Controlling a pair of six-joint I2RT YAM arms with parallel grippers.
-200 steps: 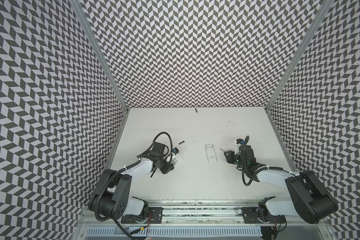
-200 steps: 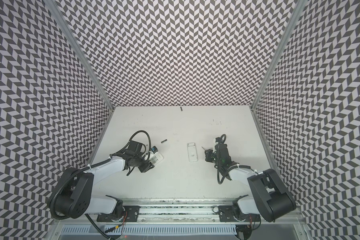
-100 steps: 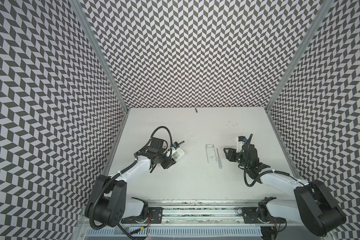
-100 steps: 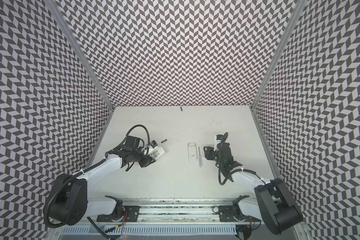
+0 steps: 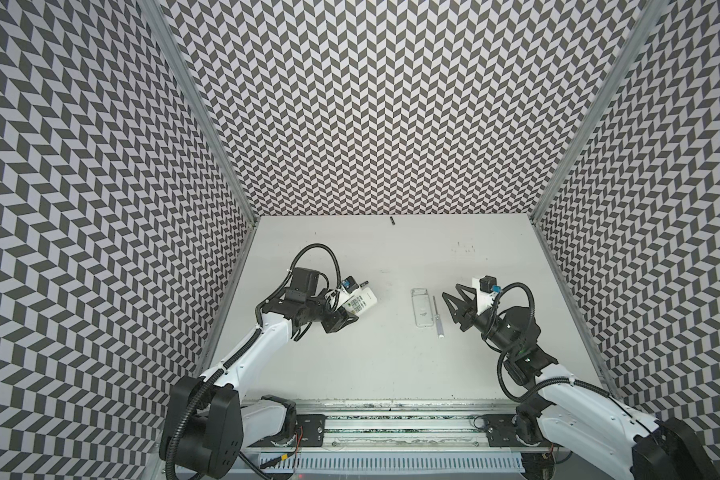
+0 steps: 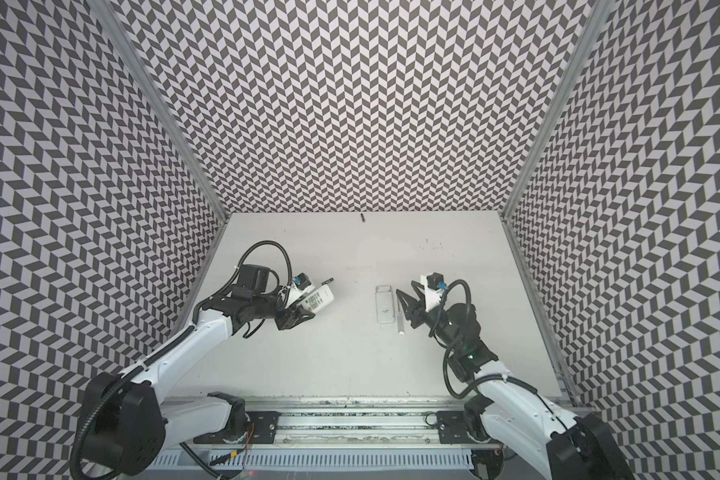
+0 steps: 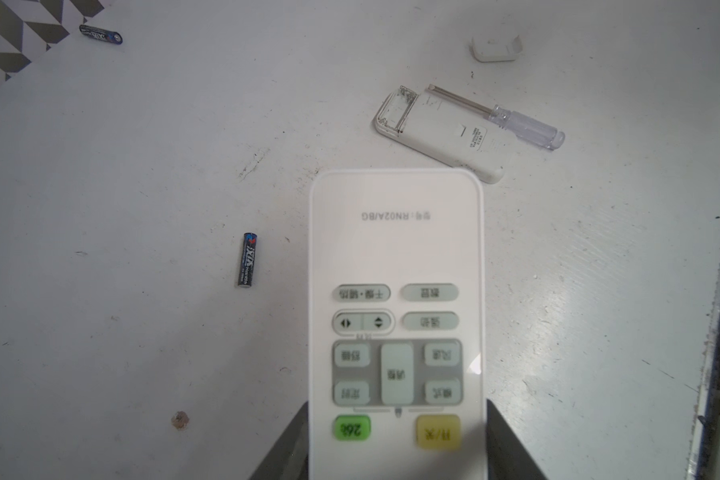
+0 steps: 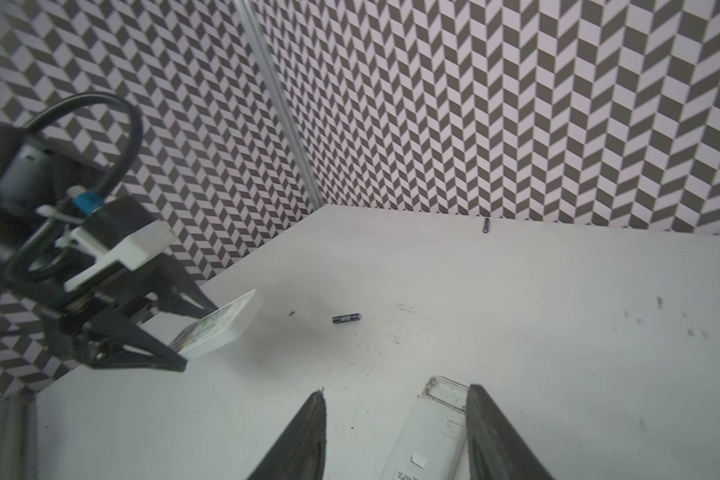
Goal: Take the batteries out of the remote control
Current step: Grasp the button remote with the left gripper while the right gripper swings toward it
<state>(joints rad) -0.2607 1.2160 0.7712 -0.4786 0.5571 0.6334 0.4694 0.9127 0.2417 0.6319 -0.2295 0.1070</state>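
Tabletop [image 5: 371,374] now bears the screwdriver [image 5: 437,316] right jaws released; left jaws still clamp the remote [image 5: 361,307].

Left arm [image 5: 267,338] and right arm [image 5: 599,415]: white shell links, black joint housings, large black shoulder drums [image 5: 221,419]. A black ribbed cable [image 5: 314,245] loops over each wrist. Left tool [image 5: 350,308] and right tool [image 5: 449,289]: black tapered fingers [image 8: 304,440] under a white camera mount [image 5: 483,301] with a blue connector [image 5: 494,287]. Green light [image 6: 467,344] noted on right arm. Bases sit on a silver rail [image 5: 391,420].
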